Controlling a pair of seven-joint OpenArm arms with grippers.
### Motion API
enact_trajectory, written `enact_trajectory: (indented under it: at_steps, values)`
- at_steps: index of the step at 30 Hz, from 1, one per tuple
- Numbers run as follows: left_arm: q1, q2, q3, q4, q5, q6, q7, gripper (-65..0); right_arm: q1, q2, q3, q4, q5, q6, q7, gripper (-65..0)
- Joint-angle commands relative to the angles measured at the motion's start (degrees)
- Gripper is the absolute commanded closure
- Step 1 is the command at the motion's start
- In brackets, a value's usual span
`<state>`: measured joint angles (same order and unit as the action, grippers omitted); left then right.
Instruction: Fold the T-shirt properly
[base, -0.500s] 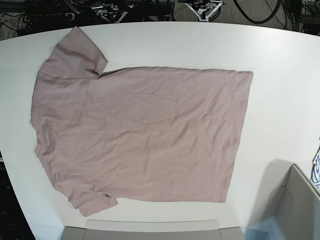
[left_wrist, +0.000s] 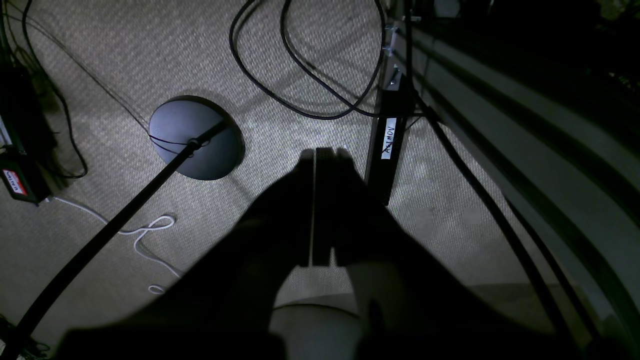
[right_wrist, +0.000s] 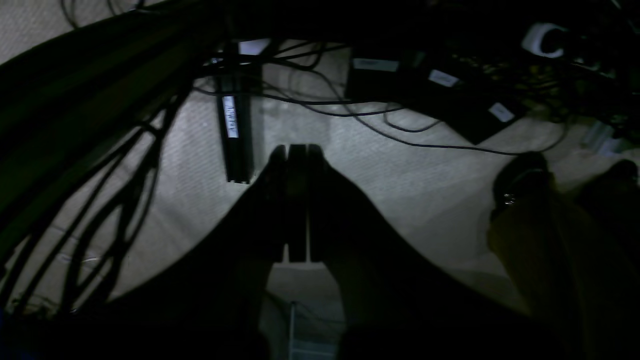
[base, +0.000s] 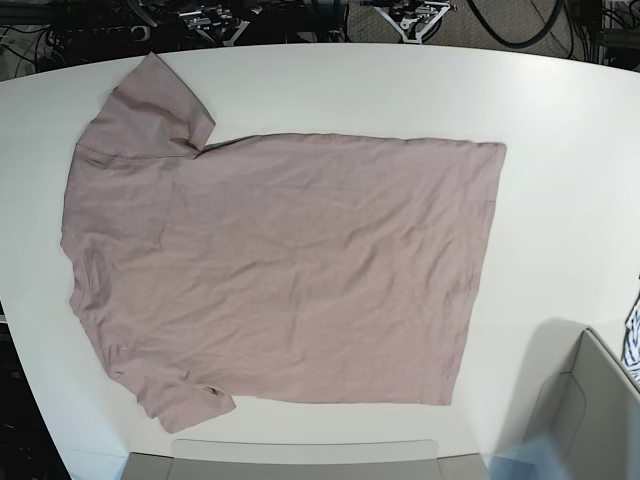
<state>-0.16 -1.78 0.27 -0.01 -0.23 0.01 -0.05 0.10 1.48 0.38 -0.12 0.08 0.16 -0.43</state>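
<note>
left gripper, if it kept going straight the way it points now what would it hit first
Most likely the carpeted floor. The left gripper, jaws closed, points at bare carpet between the round black stand base and a black bar; depth is unclear.

a plain dusty-pink cloth t-shirt (base: 280, 270) lies spread flat and unfolded on the white surface (base: 560, 110), lightly wrinkled. its shoulders point to the view's left and its straight hem to the right. one short sleeve reaches toward the top left, the other toward the bottom left. a grey open box (base: 590, 415) sits at the bottom right corner, with a blue-and-white patterned cloth (base: 633, 340) at the right edge just above it.
</note>
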Motion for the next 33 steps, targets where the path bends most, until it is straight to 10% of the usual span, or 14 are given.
enact_trajectory:
  at_steps: [1,17,33]
  values:
    - [0.21,-0.02,-0.14,0.01,0.01,0.21,-0.34,-0.3,-0.23,-0.02,0.10,0.12,0.23,0.23,0.21,-0.2]
    - [2.67,-0.64,-0.05,0.01,0.01,0.21,-3.51,-0.4,-4.71,0.24,0.19,0.12,0.32,0.23,6.71,-0.2]
    - [22.71,-5.65,-0.14,0.01,0.01,0.21,-65.31,-0.4,-23.70,4.28,0.19,0.12,7.53,0.32,55.77,-0.3]
